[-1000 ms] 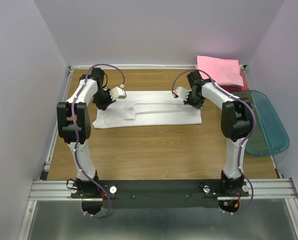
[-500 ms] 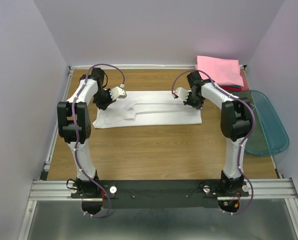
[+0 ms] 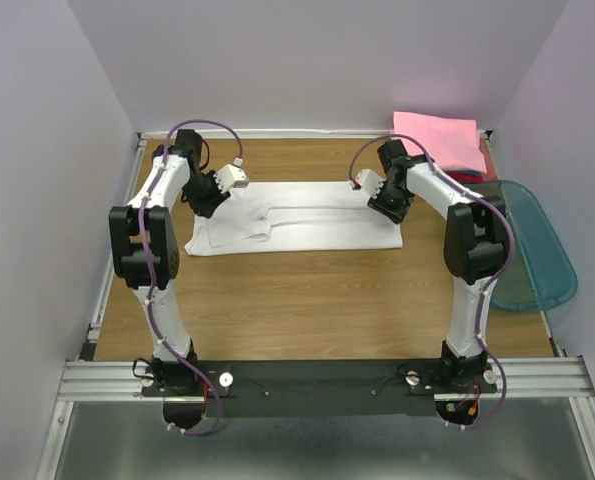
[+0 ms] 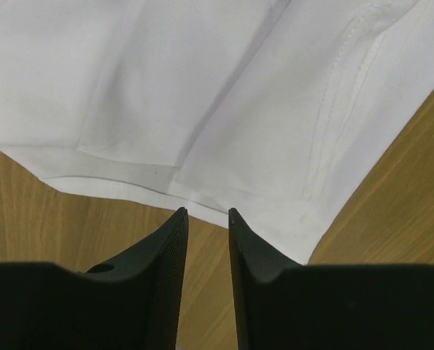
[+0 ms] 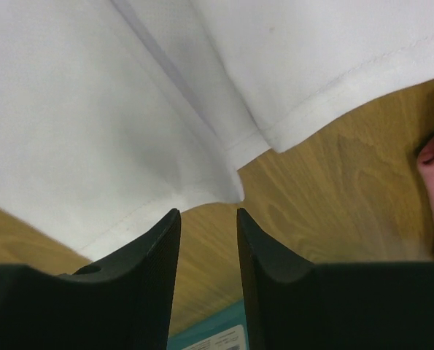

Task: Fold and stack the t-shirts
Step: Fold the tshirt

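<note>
So the plain white cotton t-shirt (image 3: 307,215) lies mid-worktop, folded lengthwise into a long strip. It still needs cross folds and stacking on the folded pink t-shirt (image 3: 435,140) in the far right corner of the wooden worktop (image 3: 307,290). Versus a second ago, both arms have let go and lifted a bit: left gripper (image 4: 208,213) and right gripper (image 5: 208,213) are slightly apart, empty, just off the hem

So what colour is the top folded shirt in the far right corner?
Pink. That shirt shows best in the top external view.
</note>
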